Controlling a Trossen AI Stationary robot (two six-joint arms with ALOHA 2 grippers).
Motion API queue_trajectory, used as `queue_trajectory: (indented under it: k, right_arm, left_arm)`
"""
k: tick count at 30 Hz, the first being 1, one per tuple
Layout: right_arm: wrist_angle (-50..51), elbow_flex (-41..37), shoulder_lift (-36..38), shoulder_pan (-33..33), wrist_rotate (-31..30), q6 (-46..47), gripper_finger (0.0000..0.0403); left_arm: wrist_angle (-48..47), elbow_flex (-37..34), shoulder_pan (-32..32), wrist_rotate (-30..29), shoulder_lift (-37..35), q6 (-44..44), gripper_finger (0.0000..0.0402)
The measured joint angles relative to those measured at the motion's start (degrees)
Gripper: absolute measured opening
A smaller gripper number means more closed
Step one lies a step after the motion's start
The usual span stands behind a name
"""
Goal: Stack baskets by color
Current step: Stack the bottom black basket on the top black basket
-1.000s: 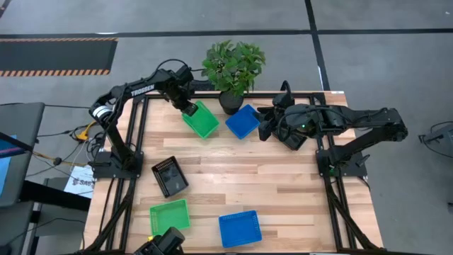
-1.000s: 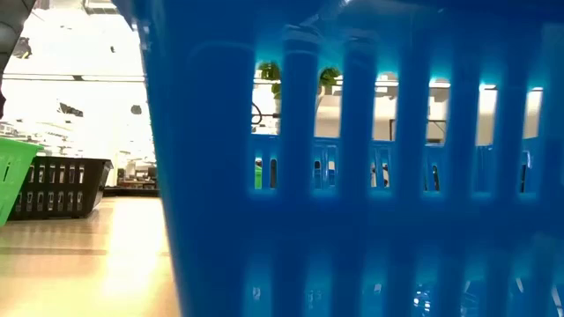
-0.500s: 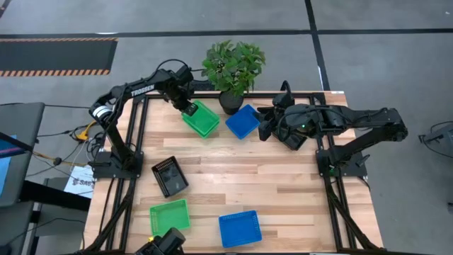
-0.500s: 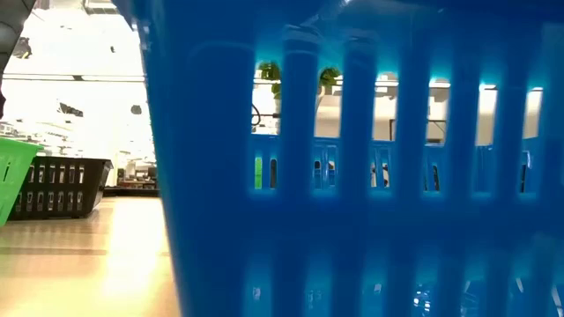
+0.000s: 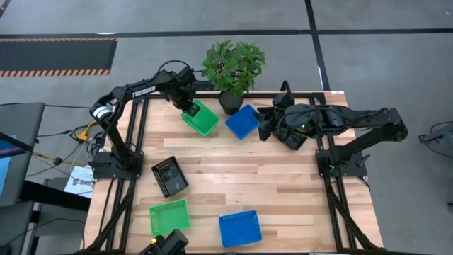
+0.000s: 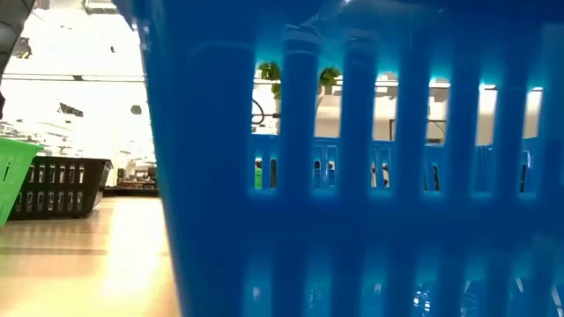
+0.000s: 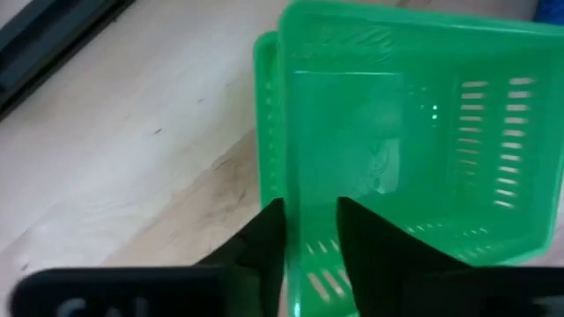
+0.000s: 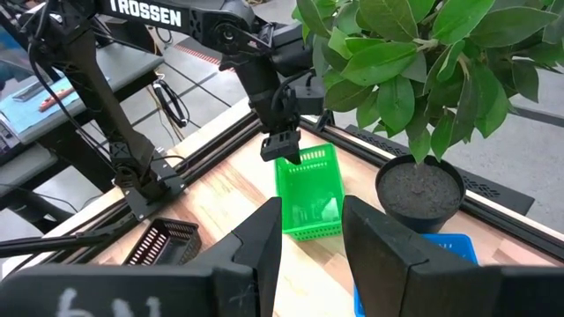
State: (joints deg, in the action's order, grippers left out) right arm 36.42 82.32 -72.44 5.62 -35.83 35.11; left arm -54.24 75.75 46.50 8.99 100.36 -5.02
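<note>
Risk: my left gripper (image 5: pixel 192 110) sits over wall of green basket (image 5: pixel 201 119) at far left of table (image 5: pixel 283 191); fingers straddle wall, slightly parted, grip looks loose, so basket could slip or tilt if I lift. Plant (image 5: pixel 233 67) close by, could get knocked. Left arm reaches long and low across far edge. My right gripper (image 5: pixel 267 126) waits beside blue basket (image 5: pixel 243 122), fingers parted, holding nothing

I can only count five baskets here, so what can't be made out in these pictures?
- Low view: the near blue basket blocks most of the table.
- High view: whether any basket is a nested stack; too small.
- Left wrist view: the green basket is blurred, so the left gripper's grip is unclear.
</note>
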Motion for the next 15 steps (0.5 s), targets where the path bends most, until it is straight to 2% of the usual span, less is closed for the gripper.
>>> queue_trajectory:
  k: [4,7,10,15]
  right_arm:
    - [0.0,0.0,0.0,0.0,0.0,0.0,0.0141]
    - [0.0,0.0,0.0,0.0,0.0,0.0,0.0141]
    - [0.0,0.0,0.0,0.0,0.0,0.0,0.0141]
    - [0.0,0.0,0.0,0.0,0.0,0.0,0.0141]
  left_arm:
    - [-0.9,1.0,0.0,0.0,0.1,1.4,0.0142]
    - [-2.4,3.3,0.1,0.0,0.1,2.2,0.0158]
    - [-3.2,5.3,0.1,-0.4,0.1,2.8,0.0148]
    - [-3.2,5.9,0.1,-0.5,0.1,2.9,0.0093]
